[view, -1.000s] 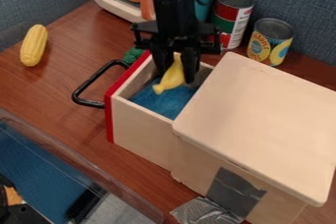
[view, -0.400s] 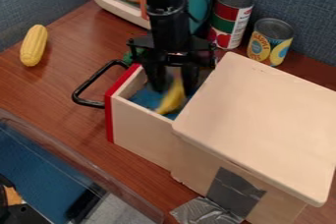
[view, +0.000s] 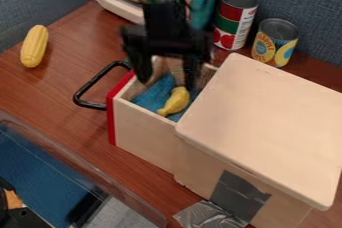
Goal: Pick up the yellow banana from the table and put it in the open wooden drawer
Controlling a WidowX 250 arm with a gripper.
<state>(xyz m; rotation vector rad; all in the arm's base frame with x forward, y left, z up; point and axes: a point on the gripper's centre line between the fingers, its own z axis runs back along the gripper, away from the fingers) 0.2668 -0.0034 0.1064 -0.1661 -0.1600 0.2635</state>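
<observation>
Over the back of the pulled-out drawer hangs my gripper, its two fingers spread apart with nothing between them. Below and slightly in front of it, a yellow banana-like toy lies in the drawer on blue lining. The drawer has a red front edge and a black handle, and it sticks out from a light wooden box.
A yellow corn cob lies at the left. Two cans, one red and green and one yellow-labelled, stand behind the box. A clear-walled bin is at the lower left.
The fingers have opened and let go of the yellow toy, which now rests lower in the drawer. The gripper has shifted slightly left and up from it.
</observation>
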